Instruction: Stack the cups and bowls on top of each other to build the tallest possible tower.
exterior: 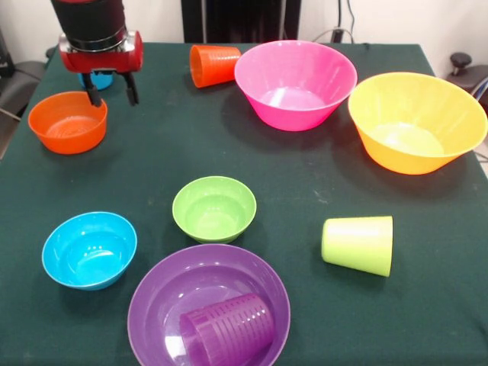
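Note:
My gripper [111,89] hangs open at the far left, just right of and above the small orange bowl [69,122], holding nothing. A blue cup [97,79] peeks out behind the gripper. An orange cup [213,64] lies on its side next to the large pink bowl [296,82]. The large yellow bowl [415,120] stands at the right. The small green bowl [214,208] and small blue bowl [89,249] sit upright nearer the front. A purple cup [227,329] lies on its side inside the wide purple bowl [175,282]. A lime green cup [358,244] lies tipped over at the right. Nothing is stacked as a tower.
The table [152,160] is covered in dark green cloth, with its left edge close to the orange bowl. Dark equipment stands beyond the far edge.

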Controlling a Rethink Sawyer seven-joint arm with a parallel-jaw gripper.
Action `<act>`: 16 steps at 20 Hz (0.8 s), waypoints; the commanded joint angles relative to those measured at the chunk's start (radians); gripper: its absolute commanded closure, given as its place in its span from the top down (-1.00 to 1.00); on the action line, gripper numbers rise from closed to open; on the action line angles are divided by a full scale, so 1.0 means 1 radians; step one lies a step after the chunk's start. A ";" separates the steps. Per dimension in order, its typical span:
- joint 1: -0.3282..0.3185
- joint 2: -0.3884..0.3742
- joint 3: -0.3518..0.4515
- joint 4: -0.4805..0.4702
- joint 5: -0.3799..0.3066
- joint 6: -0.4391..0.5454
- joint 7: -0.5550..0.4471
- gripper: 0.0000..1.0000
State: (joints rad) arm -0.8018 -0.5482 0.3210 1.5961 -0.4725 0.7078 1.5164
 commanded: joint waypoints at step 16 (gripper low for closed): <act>-0.005 0.098 0.062 -0.060 -0.093 -0.005 -0.166 1.00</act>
State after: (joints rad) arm -0.8060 -0.5028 0.3210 1.5951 -0.4723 0.7076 1.5164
